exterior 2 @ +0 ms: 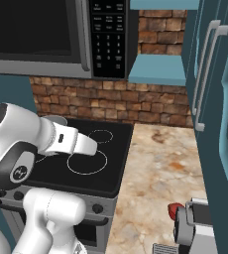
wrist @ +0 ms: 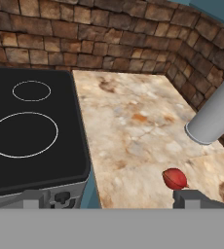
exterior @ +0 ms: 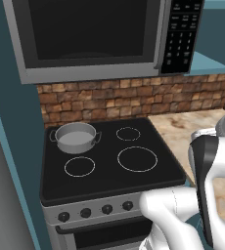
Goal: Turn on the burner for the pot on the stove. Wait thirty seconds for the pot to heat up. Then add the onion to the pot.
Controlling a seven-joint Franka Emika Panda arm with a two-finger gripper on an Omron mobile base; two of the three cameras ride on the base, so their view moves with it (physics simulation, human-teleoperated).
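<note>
Pot (exterior: 76, 137) sits on the back left ring of the stove (exterior: 109, 161). The onion (wrist: 175, 178) lies on the marble counter (wrist: 133, 126) right of the stove, near a grey cup (wrist: 214, 116). The gripper (wrist: 111, 198) hangs above the counter's front edge, jaws spread wide and empty.

Left base view: from behind and left of arm, high, looking fwd and down; stove (exterior: 109, 161) fairly close, microwave (exterior: 95, 34) overhead, pot (exterior: 76, 137) at back-left.

Right base view: from behind and right of arm, facing fwd/down; shares the cooktop (exterior 2: 86, 158), microwave (exterior 2: 61, 34) and brick wall (exterior 2: 111, 101), plus marble counter (exterior 2: 158, 168) and gripper (exterior 2: 195, 223) low right, close to lens.

Hand view: rides on gripper (wrist: 111, 199), close, low over counter (wrist: 138, 126); stove (wrist: 31, 131) to its left, onion (wrist: 175, 178) just ahead by right fingertip, wall beyond.
</note>
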